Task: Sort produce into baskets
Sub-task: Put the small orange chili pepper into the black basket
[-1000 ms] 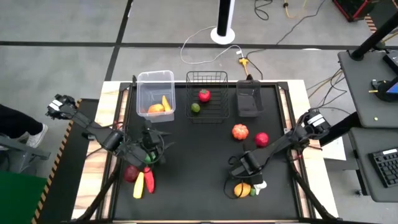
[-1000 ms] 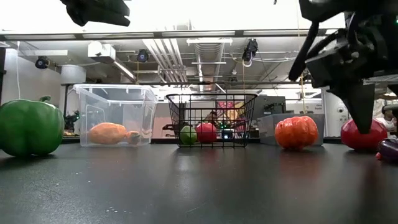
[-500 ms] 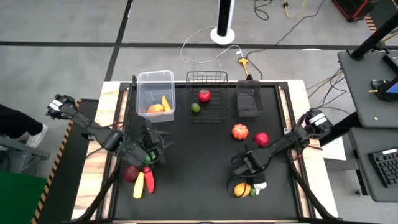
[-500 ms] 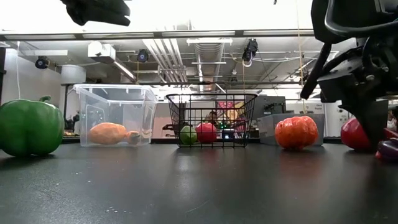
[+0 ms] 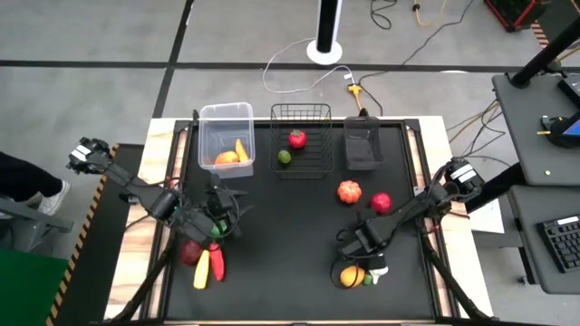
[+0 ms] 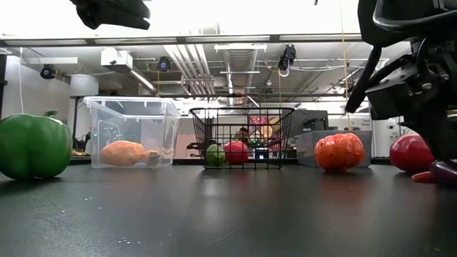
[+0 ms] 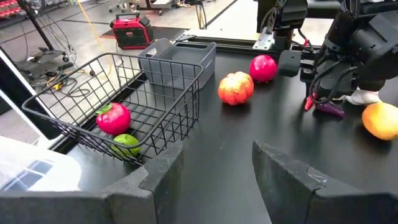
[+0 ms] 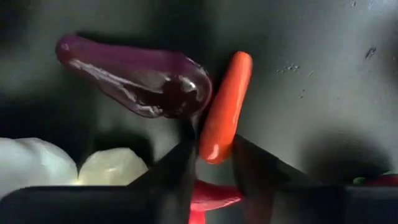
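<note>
Right gripper (image 8: 211, 163) low on the table's front right, fingers (image 8: 177, 171) nearly closed, pinching the end of a small orange-red chili (image 8: 224, 112). Purple eggplant (image 8: 134, 78) touches the chili, just beyond the fingertips; white piece (image 8: 81, 168) beside it. Left gripper (image 7: 214, 165) hangs near the front left, fingers parted, holding nothing; wire basket (image 7: 134, 93) lies ahead of it.

White fan base (image 5: 324, 50), floor cables (image 5: 435, 32)
</note>
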